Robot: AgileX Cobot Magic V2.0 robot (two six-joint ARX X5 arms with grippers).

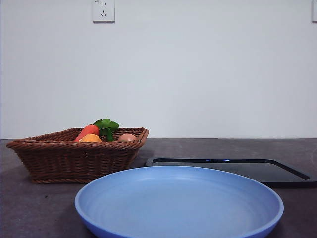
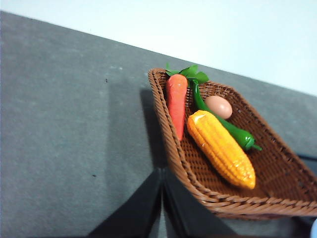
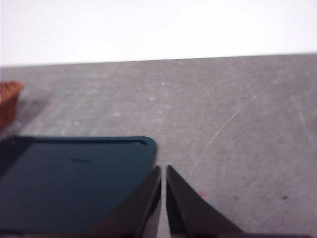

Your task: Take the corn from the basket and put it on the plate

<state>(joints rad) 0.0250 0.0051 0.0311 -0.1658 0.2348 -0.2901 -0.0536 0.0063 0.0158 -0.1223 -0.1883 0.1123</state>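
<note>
The corn (image 2: 221,148) lies inside the brown wicker basket (image 2: 277,163), beside a carrot (image 2: 176,101), a green pepper (image 2: 233,131) and a tan egg (image 2: 218,106). In the front view the basket (image 1: 74,158) stands at the left, with only an orange-yellow tip of the corn (image 1: 90,139) showing over its rim. The light-blue plate (image 1: 178,201) sits empty at the front centre. My left gripper (image 2: 162,171) is shut, raised above the table just outside the basket's rim. My right gripper (image 3: 163,168) is shut above the table by a corner of the black tray.
A flat black tray (image 1: 233,168) lies behind the plate to the right; the right wrist view shows its corner (image 3: 74,183) and a bit of the basket (image 3: 9,101). A white wall closes the table's far edge.
</note>
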